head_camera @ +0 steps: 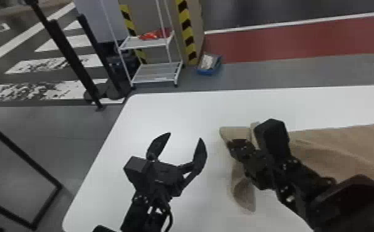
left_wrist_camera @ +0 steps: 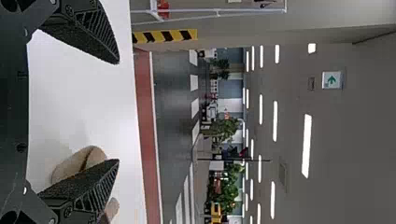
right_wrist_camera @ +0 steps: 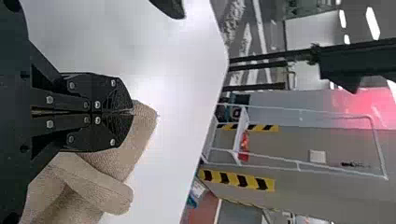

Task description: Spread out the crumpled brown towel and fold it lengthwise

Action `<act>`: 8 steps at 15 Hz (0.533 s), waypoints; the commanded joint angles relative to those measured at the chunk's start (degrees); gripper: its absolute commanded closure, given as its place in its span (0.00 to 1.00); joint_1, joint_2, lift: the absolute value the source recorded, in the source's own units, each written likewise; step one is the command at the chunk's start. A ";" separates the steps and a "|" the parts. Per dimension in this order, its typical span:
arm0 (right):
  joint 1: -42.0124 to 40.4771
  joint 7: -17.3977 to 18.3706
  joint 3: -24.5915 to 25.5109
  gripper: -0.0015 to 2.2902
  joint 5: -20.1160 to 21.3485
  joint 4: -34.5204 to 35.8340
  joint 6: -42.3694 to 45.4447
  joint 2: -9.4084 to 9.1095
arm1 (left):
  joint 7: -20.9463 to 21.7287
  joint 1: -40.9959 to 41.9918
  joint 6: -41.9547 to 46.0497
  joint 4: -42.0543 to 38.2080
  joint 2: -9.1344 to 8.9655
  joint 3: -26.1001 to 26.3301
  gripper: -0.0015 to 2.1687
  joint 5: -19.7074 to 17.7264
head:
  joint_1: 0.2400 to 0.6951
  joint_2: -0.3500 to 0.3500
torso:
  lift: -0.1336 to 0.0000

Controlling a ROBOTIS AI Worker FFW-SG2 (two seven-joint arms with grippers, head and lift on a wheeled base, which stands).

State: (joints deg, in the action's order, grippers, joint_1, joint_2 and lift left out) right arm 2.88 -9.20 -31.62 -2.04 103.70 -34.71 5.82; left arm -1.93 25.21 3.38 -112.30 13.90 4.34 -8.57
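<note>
The white table [head_camera: 195, 108] is the main work surface, with its rounded far-left corner exposed in the head view. Beyond its far edge, a white two-shelf rack [head_camera: 157, 73] stands on the floor. The brown towel [head_camera: 350, 148] lies over the right part of the table, extending to the right border of the head view. Its surface shows long, shallow creases. Toward the middle of the table, the towel narrows into a bunched end at and around the right gripper [head_camera: 235, 143], with a loose flap toward the robot's side.

Right gripper: jaws closed, clamped on the towel near this bunched end. The right wrist view shows the two fingertips together on the fabric, with a thick rounded fold just beside them.

Left gripper [head_camera: 184, 136]: jaws wide apart, with no material between them. Position: above the table, to the left of the towel and apart from it, fingers directed toward the far edge.

A blue bin [head_camera: 208, 71] with white contents sits on the floor just right of the rack. A red item [head_camera: 152, 35] rests on the rack's upper shelf.
</note>
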 commanded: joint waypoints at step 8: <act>-0.25 5.60 -2.22 0.00 6.70 -5.35 6.09 -1.95 | 0.00 -0.16 -0.35 -0.03 0.16 0.23 0.06 0.14 | 1.00 0.99 | 0.04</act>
State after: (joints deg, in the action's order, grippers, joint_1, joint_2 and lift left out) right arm 3.75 -3.75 -34.91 4.61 97.21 -30.67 3.43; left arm -1.93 25.10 3.17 -112.30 14.05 4.53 -8.46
